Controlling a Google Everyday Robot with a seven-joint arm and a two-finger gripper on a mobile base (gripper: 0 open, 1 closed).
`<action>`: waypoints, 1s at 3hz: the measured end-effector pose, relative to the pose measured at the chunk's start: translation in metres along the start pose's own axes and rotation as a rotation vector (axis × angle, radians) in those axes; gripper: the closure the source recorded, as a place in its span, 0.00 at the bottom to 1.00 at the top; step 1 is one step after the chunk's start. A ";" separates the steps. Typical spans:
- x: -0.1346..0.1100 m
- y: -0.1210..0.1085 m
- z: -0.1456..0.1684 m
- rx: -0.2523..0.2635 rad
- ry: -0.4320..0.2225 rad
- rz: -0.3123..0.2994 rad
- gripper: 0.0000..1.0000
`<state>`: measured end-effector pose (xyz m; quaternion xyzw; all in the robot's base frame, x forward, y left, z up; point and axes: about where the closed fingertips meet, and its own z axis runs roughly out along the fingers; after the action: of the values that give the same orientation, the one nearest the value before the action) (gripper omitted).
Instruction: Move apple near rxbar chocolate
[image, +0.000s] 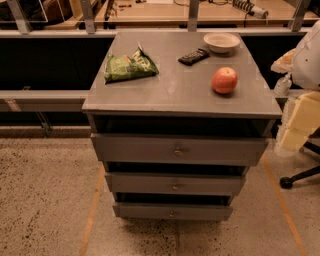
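The apple (224, 80), round and red-orange with a yellowish patch, sits on the right side of the grey cabinet top (175, 90), near the front. The rxbar chocolate (193, 56), a small flat dark bar, lies further back, just left of the white bowl and about a hand's width behind and left of the apple. The two do not touch. My gripper is in view at the right edge of the camera view.
A green snack bag (129, 66) lies at the left of the top. A shallow white bowl (221, 42) stands at the back right corner. Three drawers (177, 150) sit below. My white and yellow gripper (300, 125) and a chair base (300, 177) crowd the right edge.
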<state>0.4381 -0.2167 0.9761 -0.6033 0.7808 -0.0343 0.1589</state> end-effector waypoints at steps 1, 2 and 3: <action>0.000 0.000 0.000 0.000 0.000 0.000 0.00; -0.008 -0.014 0.013 0.006 -0.080 0.021 0.00; -0.010 -0.044 0.043 0.019 -0.229 0.106 0.00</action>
<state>0.4941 -0.2133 0.9480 -0.5598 0.7879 0.0357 0.2541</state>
